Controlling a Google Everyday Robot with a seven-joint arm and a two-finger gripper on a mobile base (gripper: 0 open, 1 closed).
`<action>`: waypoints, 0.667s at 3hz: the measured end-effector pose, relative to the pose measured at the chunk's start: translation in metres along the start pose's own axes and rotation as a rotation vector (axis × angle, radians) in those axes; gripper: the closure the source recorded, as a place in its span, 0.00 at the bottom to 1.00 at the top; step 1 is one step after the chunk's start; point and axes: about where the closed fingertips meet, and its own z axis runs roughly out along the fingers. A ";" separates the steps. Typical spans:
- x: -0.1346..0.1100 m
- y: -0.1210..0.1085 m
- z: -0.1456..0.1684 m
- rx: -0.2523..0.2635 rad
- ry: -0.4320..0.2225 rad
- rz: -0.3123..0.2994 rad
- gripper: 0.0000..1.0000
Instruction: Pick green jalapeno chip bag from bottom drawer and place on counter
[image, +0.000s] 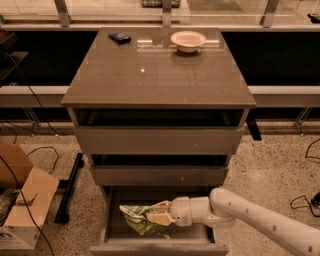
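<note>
One bag (134, 223) concerns us: it hangs crumpled above the bottom drawer (160, 248), low centre of the frame, and our gripper (156, 218) pinches its right end. We judge it light, soft, slippery foil with brittle chips inside, so we would hold a gathered fold near the end seam, firm but not crushing. The counter (150, 85), upper middle, carries a bowl (188, 40) at its far edge

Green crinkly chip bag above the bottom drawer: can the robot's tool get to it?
Probably yes. The grey-brown bottom drawer is pulled open, and the tool is above it, right up against the crumpled green foil chip bag, with nothing between them.
</note>
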 end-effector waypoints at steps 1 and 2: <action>-0.044 0.014 -0.051 0.025 -0.074 -0.100 1.00; -0.087 0.015 -0.088 0.064 -0.094 -0.194 1.00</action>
